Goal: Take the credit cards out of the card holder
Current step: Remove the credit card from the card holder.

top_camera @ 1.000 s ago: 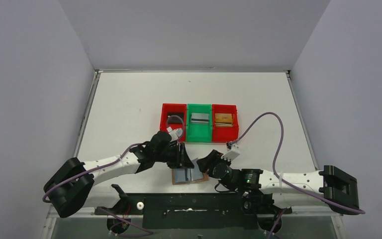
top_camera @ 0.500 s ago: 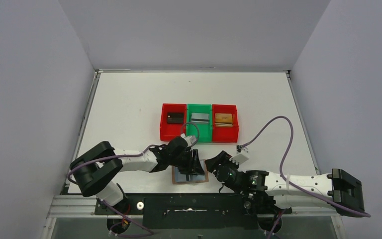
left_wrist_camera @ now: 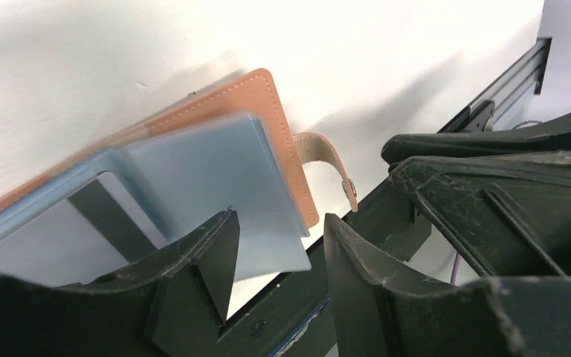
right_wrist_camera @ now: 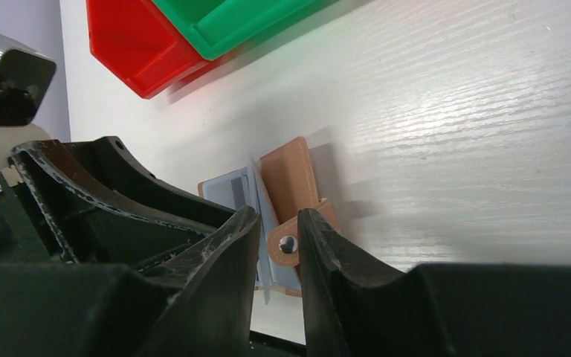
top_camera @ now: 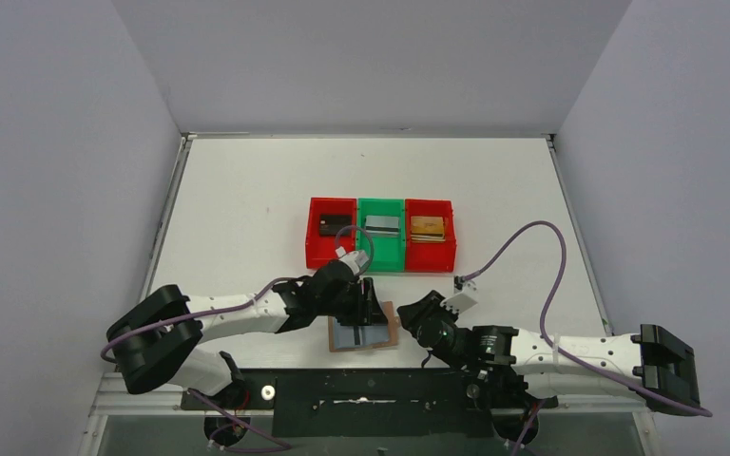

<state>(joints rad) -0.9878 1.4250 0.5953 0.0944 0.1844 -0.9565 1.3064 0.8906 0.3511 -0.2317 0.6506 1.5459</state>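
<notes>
My left gripper (left_wrist_camera: 281, 223) hangs low over the opened card holder (left_wrist_camera: 230, 100) at the near edge of the table (top_camera: 247, 190). Its jaws are partly apart with nothing between them, and a light blue card (right_wrist_camera: 230, 190) with a dark stripe shows on the lining. Beyond, a black card (top_camera: 334, 225), a silver card (top_camera: 381, 225) and a gold card (top_camera: 428, 227) lie in the red bin (top_camera: 316, 249), the green bin (top_camera: 381, 258) and the second red bin (top_camera: 449, 249). My right gripper (right_wrist_camera: 277, 223) sits at the holder's right edge, jaws drawn to a narrow slit with the snap tab (right_wrist_camera: 286, 242) showing in it; I cannot tell if I pinch it.
</notes>
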